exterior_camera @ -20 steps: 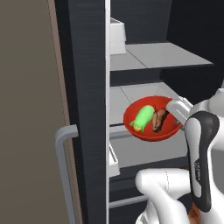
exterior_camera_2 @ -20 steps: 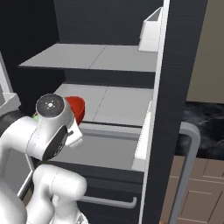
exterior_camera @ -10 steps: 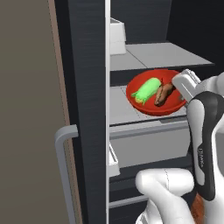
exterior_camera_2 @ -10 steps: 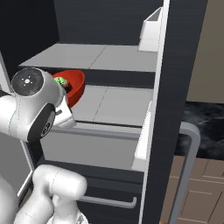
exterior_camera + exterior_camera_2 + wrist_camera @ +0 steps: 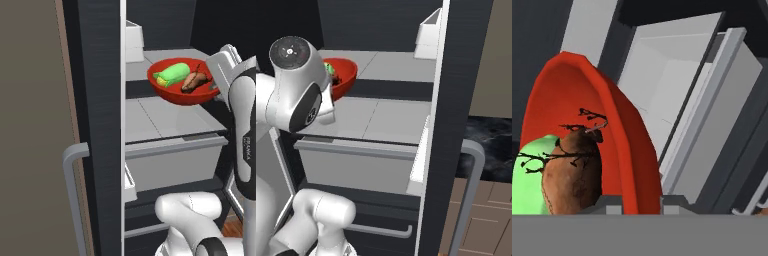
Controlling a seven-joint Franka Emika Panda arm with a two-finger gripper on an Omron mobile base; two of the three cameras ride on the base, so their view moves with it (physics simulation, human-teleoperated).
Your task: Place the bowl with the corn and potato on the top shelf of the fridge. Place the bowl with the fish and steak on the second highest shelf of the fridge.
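**Red bowl lifted level with the top shelf**

A dark fridge [image 5: 100, 75] stands open in the kitchen, its door swung wide and grey shelves showing inside. Nearest the base is the grey drawer [image 5: 170, 162], and directly over it lies the second highest shelf [image 5: 160, 117], bare. Above that hangs the red bowl [image 5: 180, 87], carried in the air at about the height of the top shelf [image 5: 401, 65] and just in front of its edge. Inside it the green corn [image 5: 172, 75] lies beside the brown potato [image 5: 194, 81]. The gripper [image 5: 637, 202] is clamped on the bowl's rim, one finger inside and one outside, as the hand view shows.

This looks like the first half of the task: the corn-and-potato bowl is being delivered. The next move probably calls for carrying the bowl inward over the top shelf, lowering it until it sits flat, then letting go. The white bin [image 5: 134, 37] further back on the door seems clear of the path.
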